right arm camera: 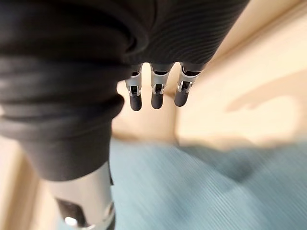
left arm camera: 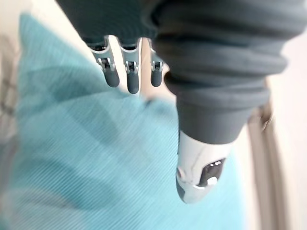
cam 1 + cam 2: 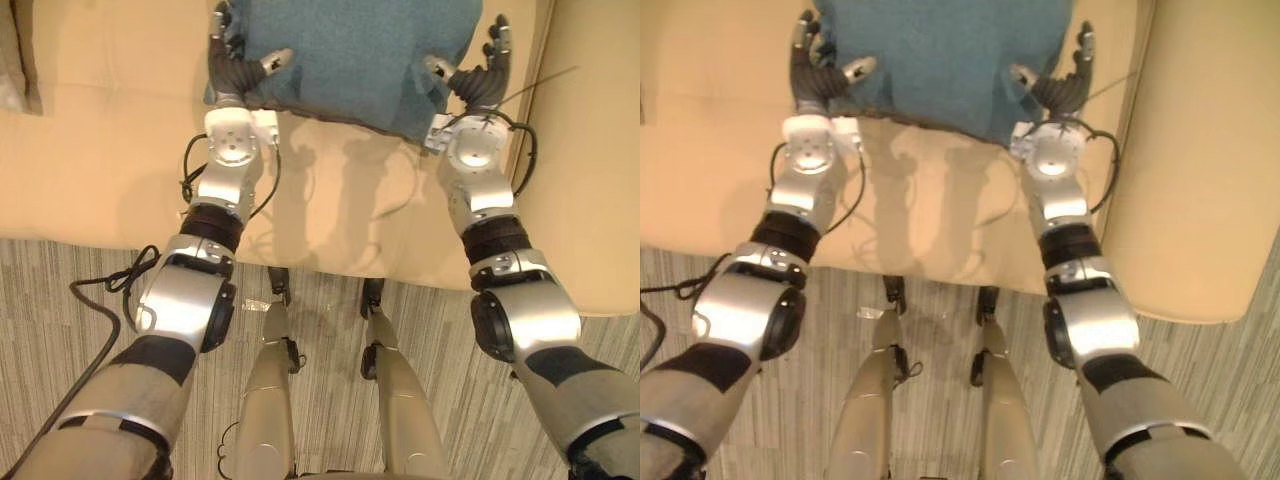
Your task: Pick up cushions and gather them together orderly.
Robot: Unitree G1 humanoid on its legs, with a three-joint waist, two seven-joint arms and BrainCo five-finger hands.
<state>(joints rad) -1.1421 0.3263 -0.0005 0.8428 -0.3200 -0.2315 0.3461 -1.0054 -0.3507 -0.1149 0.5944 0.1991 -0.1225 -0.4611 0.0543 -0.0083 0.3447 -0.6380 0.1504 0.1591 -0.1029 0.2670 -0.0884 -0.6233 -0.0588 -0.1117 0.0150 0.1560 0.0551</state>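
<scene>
Grey striped carpet [image 3: 60, 270] lies nearest, then the front edge of a beige sofa [image 3: 100, 170]. Over the seat both arms reach fwd, one on each side of a teal cushion [image 3: 350, 60].

The left hand [image 3: 232, 75] is at the cushion's left edge w/ thumb [image 3: 275, 60] over the fabric and fingers [image 2: 133, 79] straight, not curled round it. The right hand [image 3: 482, 82] mirrors this at the right edge: thumb [image 3: 438, 68] over the cloth, fingers [image 1: 156, 98] straight. So the cushion sits loose between two open hands.

Can't tell whether its near edge touches the seat or is clear of it. Its far part is cut off at the top.

At far left a pale padded shape [image 3: 12, 60], poss. another cushion, is mostly cut off.
</scene>
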